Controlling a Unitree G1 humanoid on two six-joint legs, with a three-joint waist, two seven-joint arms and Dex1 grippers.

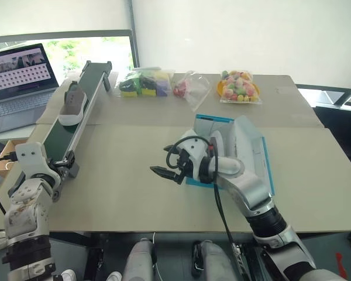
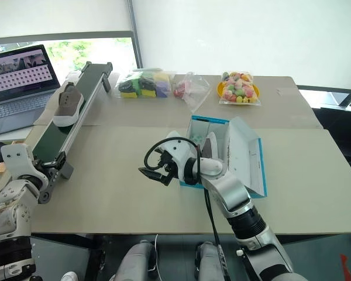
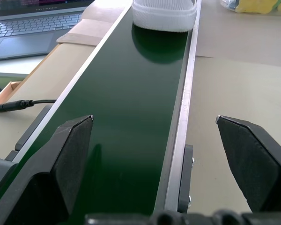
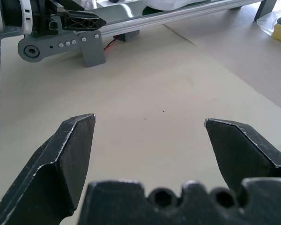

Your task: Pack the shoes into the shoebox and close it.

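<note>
I count one shoebox point(image 2: 245, 153), one shoe on the conveyor belt point(image 1: 67, 130), one more shoe inside the box, three clear bags and one laptop point(image 1: 20, 82).

The turquoise shoebox lies open on the tabletop point(image 1: 123, 187) just right of centre, its white-lined lid flap folded out toward 3 o'clock. A grey shoe in the box point(image 2: 210, 145) shows partly behind my right arm.

The shoe on the belt point(image 1: 74, 104), grey-brown with a pale sole, sits on the dark green conveyor belt, which runs from about 8 o'clock up toward 11 o'clock along the tabletop's left side.

My right gripper point(image 1: 164, 173) hangs over bare tabletop at the box's 9 o'clock side, pointing toward the belt; its fingers point(image 4: 70, 154) are spread wide and hold nothing. The box is just behind them.

My left gripper point(image 3: 154, 154) sits at the near end of the belt, fingers point(image 3: 68, 154) wide and empty, straddling the belt's right rail. The shoe on the belt lies well ahead of them, at 12 o'clock along the belt.

Along the far edge, at 12 o'clock, lie the three bags of colourful items point(image 1: 238, 86). The laptop stands open at 10 o'clock.
</note>
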